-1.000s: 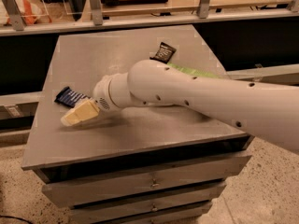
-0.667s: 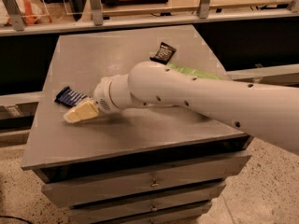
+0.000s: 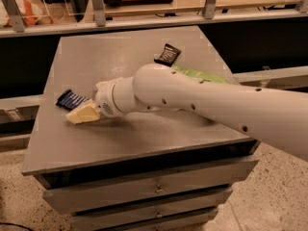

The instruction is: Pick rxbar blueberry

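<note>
The rxbar blueberry (image 3: 71,99) is a flat navy-blue wrapper with pale stripes, lying near the left edge of the grey table top (image 3: 120,57). My gripper (image 3: 79,114) has cream-coloured fingers and sits low over the table, just to the right of and in front of the bar, its tips close to the bar's near end. The white arm reaches in from the right and hides part of the table behind it.
A smaller black-brown bar wrapper (image 3: 167,55) lies at the back middle. A green-and-white chip bag (image 3: 197,74) lies behind the arm, mostly hidden. The table is a drawer cabinet (image 3: 154,189). A railing and shelf run behind it.
The gripper has shifted slightly to the right and up along the bar. The bar itself has not moved.
</note>
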Motion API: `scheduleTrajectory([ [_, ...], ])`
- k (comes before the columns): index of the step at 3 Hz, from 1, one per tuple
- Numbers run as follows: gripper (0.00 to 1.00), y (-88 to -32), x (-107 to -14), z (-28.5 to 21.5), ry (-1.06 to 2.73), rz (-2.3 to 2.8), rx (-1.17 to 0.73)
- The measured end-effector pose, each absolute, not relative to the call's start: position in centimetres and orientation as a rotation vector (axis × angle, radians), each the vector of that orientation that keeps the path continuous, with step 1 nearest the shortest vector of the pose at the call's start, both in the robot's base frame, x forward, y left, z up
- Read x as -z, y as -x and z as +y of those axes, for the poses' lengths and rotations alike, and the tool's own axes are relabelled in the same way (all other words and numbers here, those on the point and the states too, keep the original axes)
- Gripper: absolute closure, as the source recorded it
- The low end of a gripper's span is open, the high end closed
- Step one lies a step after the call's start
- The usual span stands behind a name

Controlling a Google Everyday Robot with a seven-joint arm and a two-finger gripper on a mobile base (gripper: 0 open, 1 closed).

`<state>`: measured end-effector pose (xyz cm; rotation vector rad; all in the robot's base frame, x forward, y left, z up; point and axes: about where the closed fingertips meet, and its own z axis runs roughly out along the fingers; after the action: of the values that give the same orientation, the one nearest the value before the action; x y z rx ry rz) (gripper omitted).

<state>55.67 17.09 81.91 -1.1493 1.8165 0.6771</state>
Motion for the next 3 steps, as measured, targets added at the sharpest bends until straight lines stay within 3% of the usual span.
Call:
scheduleTrajectory([
  [1, 0.87, -55.67, -82.13, 17.09, 1.149, 1.816, -0.677],
  [2, 1.00, -55.67, -82.24, 17.09, 1.149, 1.816, -0.677],
  [3, 1.00, -55.62, -82.81, 17.44, 1.178, 1.757, -0.669],
])
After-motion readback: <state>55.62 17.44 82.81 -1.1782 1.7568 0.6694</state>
